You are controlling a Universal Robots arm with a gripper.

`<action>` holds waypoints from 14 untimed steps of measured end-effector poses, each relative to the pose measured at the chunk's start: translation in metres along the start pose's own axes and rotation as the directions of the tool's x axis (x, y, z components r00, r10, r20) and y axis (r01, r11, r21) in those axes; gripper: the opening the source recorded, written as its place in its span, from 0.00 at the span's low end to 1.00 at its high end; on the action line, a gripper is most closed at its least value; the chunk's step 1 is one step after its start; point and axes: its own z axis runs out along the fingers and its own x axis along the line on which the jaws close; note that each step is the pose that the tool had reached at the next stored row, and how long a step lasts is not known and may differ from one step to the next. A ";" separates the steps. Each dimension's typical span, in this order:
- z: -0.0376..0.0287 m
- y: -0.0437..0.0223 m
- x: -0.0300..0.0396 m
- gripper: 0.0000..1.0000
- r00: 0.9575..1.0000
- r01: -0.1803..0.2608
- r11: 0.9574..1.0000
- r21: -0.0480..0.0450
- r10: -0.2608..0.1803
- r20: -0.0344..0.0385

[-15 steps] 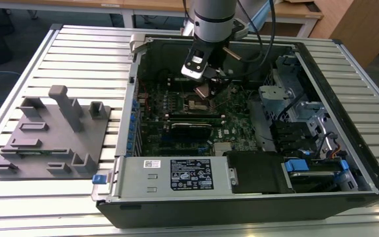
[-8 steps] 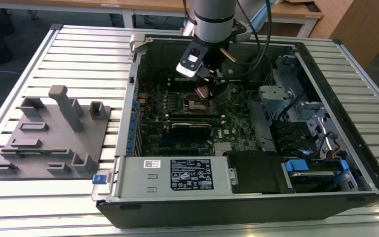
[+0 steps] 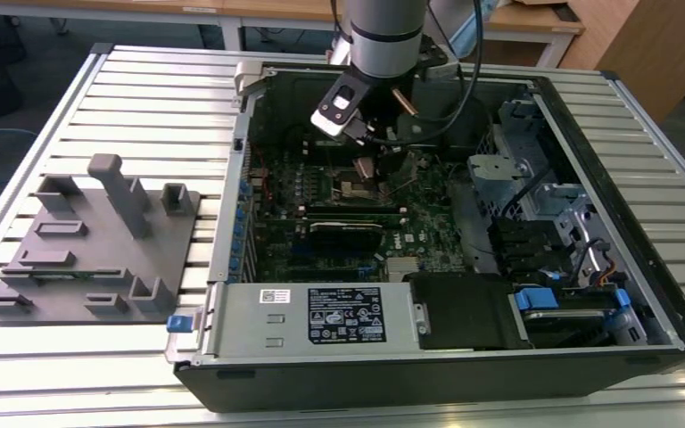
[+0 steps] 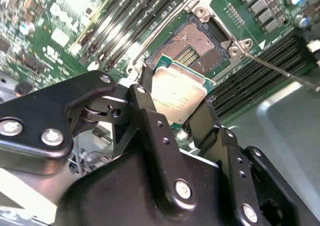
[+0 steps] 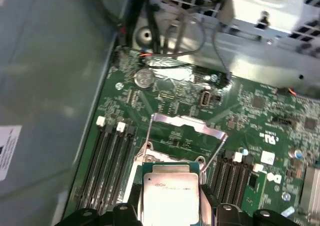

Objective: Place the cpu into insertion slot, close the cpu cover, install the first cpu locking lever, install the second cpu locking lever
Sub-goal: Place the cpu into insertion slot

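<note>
Exterior view – high, looking down on open computer case, mid-frame; both wrist views – close above motherboard, sharing cpu.

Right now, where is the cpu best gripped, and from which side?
By two opposite edges, coming from its metal-top side, as the jaws hold it now. The cpu is a thin flat square, so an edge pinch probably leaves its underside free to meet the insertion slot.

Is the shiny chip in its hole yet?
Out. The claw grips the cpu just above the bare insertion slot.
</note>
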 end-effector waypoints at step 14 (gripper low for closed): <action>0.0017 -0.0002 0.0000 0.54 0.985 -0.174 0.985 -0.002 0.174 0.016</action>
